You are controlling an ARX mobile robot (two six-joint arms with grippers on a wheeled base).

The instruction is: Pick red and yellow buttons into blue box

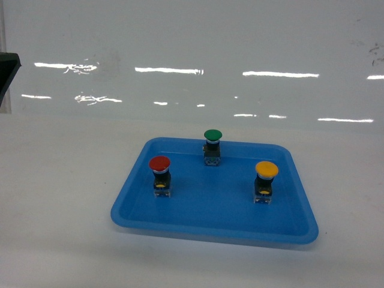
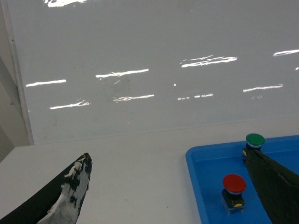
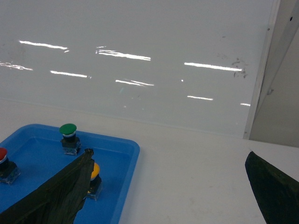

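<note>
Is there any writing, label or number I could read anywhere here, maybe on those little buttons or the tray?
None can be read.
Red button, yellow button, green button: plain caps.
Blue tray: no markings show.
White wall: faint smudges, not legible.

The left hand (image 2: 173,186) hangs with its two black fingers (image 2: 60,198) spread wide above the white table (image 2: 135,168). A red-capped push-button (image 2: 233,191) and a green-capped push-button (image 2: 254,142) stand upright in a shallow blue plastic tray (image 2: 198,186).
</note>
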